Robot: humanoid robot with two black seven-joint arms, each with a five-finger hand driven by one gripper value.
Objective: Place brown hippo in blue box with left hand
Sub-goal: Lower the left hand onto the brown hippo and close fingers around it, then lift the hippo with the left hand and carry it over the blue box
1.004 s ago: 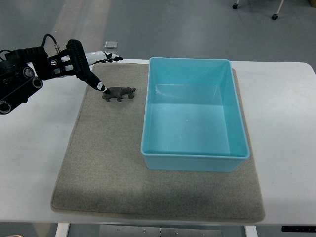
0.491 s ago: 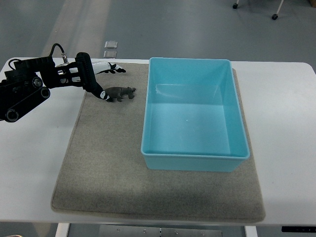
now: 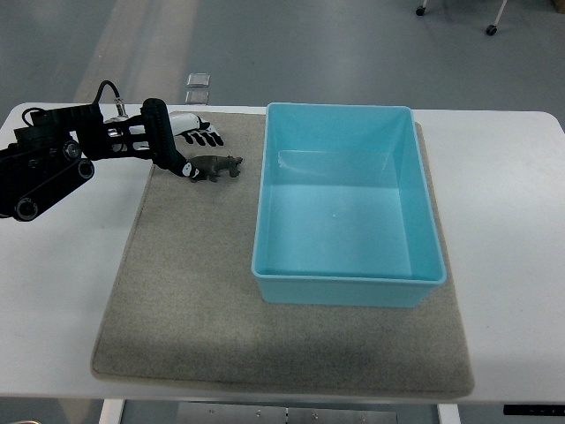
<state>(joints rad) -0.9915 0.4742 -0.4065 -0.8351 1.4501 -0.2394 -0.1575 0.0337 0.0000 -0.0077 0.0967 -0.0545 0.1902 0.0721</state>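
Left hand (image 3: 181, 146) now closer to hippo (image 3: 214, 166), thumb tip touching it, fingers spread, gripping nothing; box (image 3: 348, 274) beside.

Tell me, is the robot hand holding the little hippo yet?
Not yet. The left robot hand has a fingertip at the brown hippo's rear end, fingers open, holding nothing.
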